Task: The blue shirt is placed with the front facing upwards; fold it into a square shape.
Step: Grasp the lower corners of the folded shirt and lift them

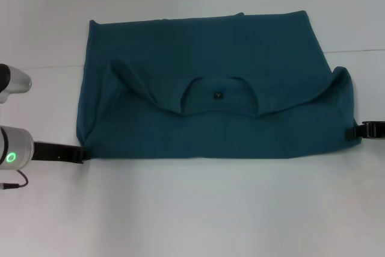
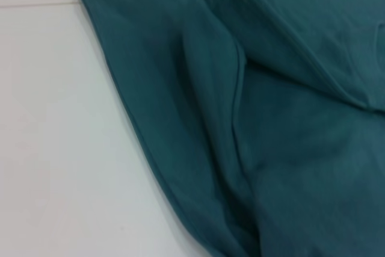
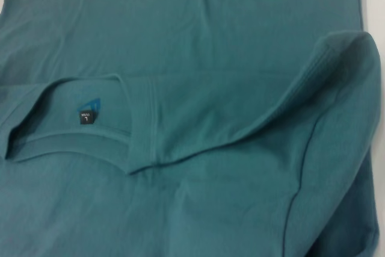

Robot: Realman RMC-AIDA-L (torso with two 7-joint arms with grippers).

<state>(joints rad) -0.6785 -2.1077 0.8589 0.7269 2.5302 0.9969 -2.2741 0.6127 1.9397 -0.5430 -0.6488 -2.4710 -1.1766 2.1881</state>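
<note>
shirt fabric filled the middle of the head view: the blue shirt (image 1: 204, 88) lay on the white table (image 1: 192, 209), folded across so its neckline and small dark label (image 1: 219, 95) sat at frame centre (no lettering showed). the left gripper (image 1: 77, 153) met the shirt's lower left corner, the right gripper (image 1: 356, 130) its right edge by the raised sleeve. the right pair of fingers pinched cloth; i could not tell whether the left pair pinched it or stood apart.
</note>
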